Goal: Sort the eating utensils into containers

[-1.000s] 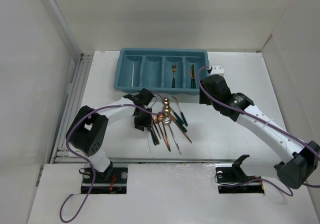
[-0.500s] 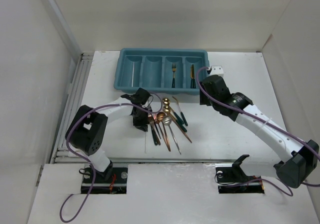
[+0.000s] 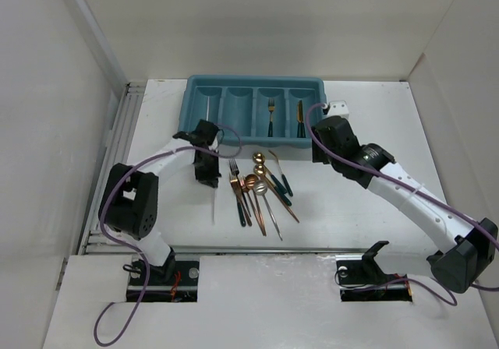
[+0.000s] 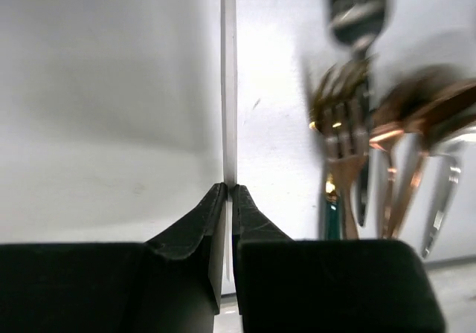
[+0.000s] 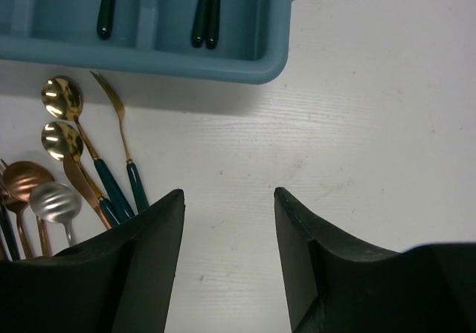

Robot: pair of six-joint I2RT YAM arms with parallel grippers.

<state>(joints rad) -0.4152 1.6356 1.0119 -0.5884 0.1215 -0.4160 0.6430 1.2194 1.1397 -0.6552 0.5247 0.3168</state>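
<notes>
In front of the left end of the teal tray [image 3: 187,127], the left gripper [image 4: 229,193] is pressed together on a white chopstick [image 4: 229,88]. It pinches the stick near its middle, and the stick points both toward the tray and away from it, toward the near edge of the table [image 3: 351,209]. I cannot tell if either end touches the table.

Inside the tray, the leftmost compartment holds a second chopstick [image 3: 207,117]. The third compartment holds a fork [image 3: 270,117], and the rightmost one holds two dark handles [image 5: 208,10] side by side.

In front of the middle of the tray, a loose cluster [image 3: 261,195] of forks, spoons and knives lies on the table, just right of the held stick.

In front of the right corner of the tray is the right gripper [image 5: 227,225]. Its fingers are spread apart with nothing between them.
</notes>
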